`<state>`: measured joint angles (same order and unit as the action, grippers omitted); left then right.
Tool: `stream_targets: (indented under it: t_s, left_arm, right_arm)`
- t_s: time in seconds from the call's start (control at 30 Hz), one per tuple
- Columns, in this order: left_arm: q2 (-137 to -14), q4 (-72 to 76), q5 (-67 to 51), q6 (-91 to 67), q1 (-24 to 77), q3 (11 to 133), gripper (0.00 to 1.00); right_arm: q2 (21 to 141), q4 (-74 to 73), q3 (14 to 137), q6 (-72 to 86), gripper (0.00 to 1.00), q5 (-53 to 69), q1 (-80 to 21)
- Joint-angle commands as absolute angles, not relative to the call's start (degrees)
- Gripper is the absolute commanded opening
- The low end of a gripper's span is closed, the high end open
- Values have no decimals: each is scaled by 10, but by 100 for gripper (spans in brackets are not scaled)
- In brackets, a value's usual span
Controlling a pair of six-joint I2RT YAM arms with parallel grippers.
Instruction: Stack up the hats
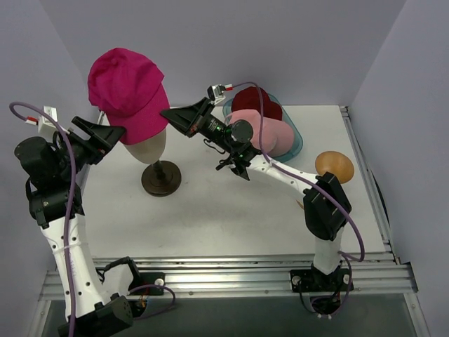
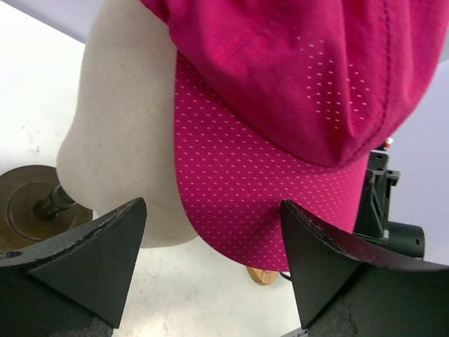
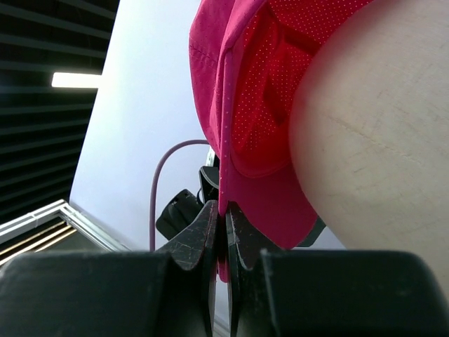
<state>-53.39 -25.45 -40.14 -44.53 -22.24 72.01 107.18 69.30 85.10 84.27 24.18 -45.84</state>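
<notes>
Two arms close on one target: the magenta peaked fabric cap (image 1: 126, 88), which sits pulled over the cream egg-shaped head form (image 1: 149, 146) on its dark round pedestal base (image 1: 161, 179), at the back left of the white counter (image 1: 231, 210).

The right jaws are clenched on the cap's lower edge. In the right wrist view the two black fingers (image 3: 200, 235) meet with a thin fold of magenta fabric (image 3: 238, 91) pinched between them, hard against the form (image 3: 379, 126). The grip is at the hem, probably because that is the only loose fabric a thin pinch can catch on a fitted cap.

The left jaws are released and spread wide. Their fingers (image 2: 98, 246) frame the perforated peak (image 2: 238, 196), which hangs just ahead of them with no contact visible. My guess is that this placement prepares a second hold on the opposite side, so the soft crown comes off level instead of dragging the form over.

The other hats lie overlapping in the clear teal plastic tray (image 1: 298, 144) at the back right: a dark red hat (image 1: 256, 102) behind, and pale pink fabric (image 1: 273, 133) in front, partly covered by the right arm (image 1: 280, 172). That pile is the likely place for the stack, so the cap is not yet added. A tan round object (image 1: 334, 163) sits beside the tray.
</notes>
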Motion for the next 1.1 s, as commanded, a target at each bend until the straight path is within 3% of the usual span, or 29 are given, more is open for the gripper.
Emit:
stream_targets:
  t_s: [0.0, 0.17, 0.77, 0.97, 1.07]
  left_arm:
    - [-522, -183, -431, -477, -227, 700, 86]
    - [-516, -73, -456, -551, -227, 653, 87]
    - [-498, 71, -465, -640, -227, 614, 85]
    - [-494, 105, -463, -657, -227, 610, 70]
    - [-486, 123, -461, -665, -227, 607, 68]
  right_arm:
    - [1066, 764, 866, 853, 0, 229, -462]
    - [1075, 774, 870, 858, 0, 228, -463]
    - [1098, 802, 864, 877, 0, 233, -463]
    - [1099, 808, 857, 884, 0, 234, -461]
    - [1098, 805, 851, 885, 0, 236, -459]
